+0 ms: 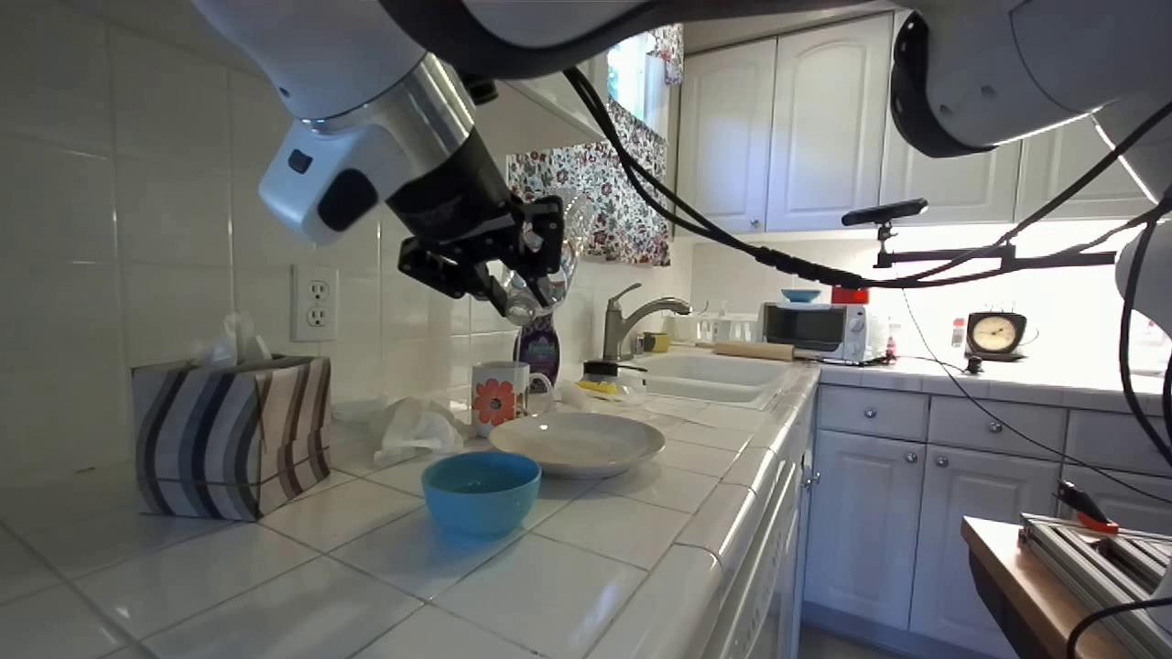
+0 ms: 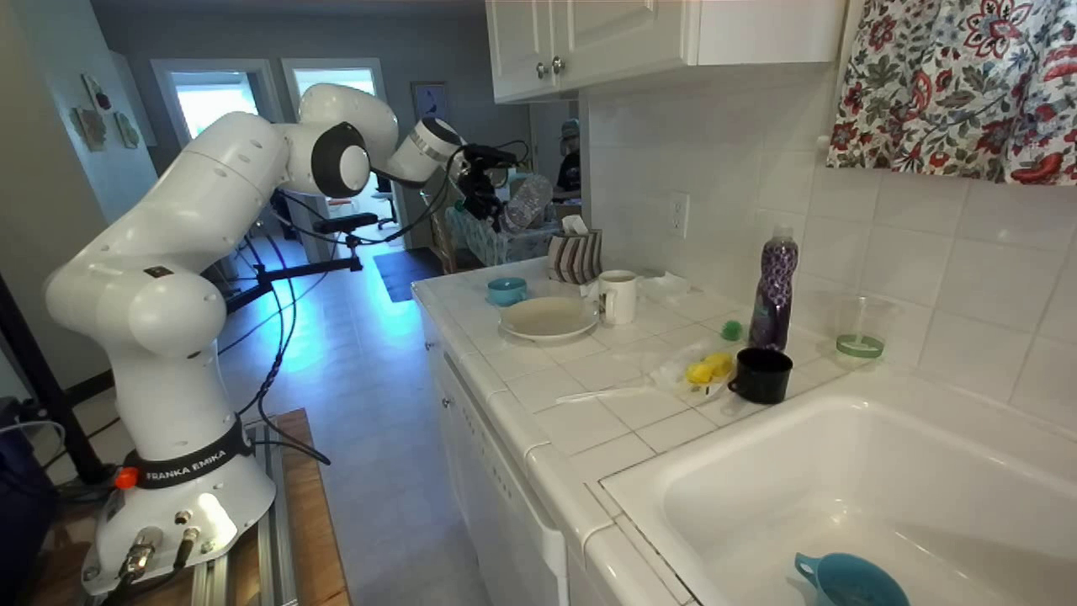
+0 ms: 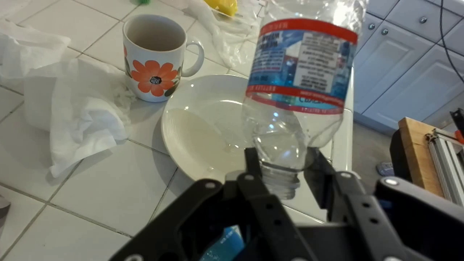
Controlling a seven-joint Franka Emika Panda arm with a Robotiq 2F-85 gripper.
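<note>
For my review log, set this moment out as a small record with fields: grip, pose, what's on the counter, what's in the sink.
Grip: end effector closed on the neck end of a clear plastic bottle with a red-and-blue label
Pose: tilted in the air, neck end lower
On white tiled counter: round off-white plate; beside it, round light-blue bowl and white mug with orange flower; striped tissue box; crumpled white paper
In white sink: blue cup, partly out of frame

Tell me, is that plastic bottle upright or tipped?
Tipped: in an exterior view, the bottle slants in the jaws, its neck pointing downward.
</note>
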